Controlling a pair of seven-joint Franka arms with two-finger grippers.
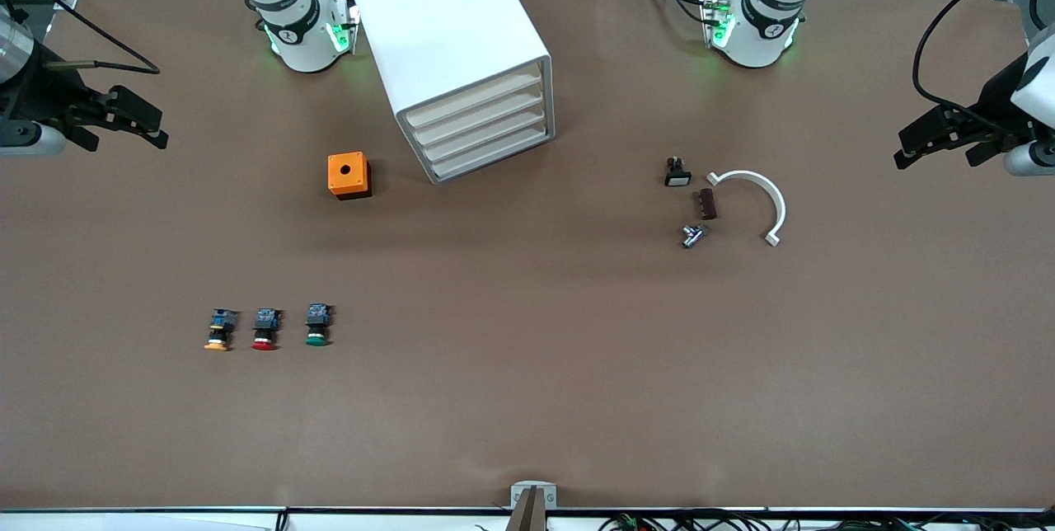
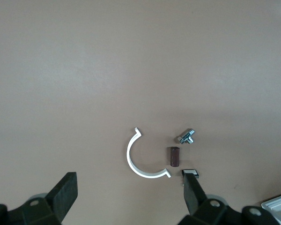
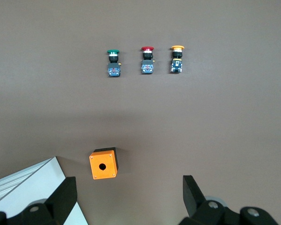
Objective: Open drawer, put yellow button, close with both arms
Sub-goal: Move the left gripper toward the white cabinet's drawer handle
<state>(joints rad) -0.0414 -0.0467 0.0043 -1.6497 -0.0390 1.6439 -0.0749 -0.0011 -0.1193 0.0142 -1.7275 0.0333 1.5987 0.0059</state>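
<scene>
Both claws, left claw and right claw, hang released at the tabletop's ends; top drawer is shut, so pulling it comes first, then the yellow button.

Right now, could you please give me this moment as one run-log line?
drawer: shut | yellow button: on table beside red button | left gripper: open, waiting | right gripper: open, waiting

Bare brown table around the yellow button on all sides but one — red button just beside it, green button next along. Open room before the drawer front — orange box near, toward the right arm's end; small parts and white clip well apart.
</scene>
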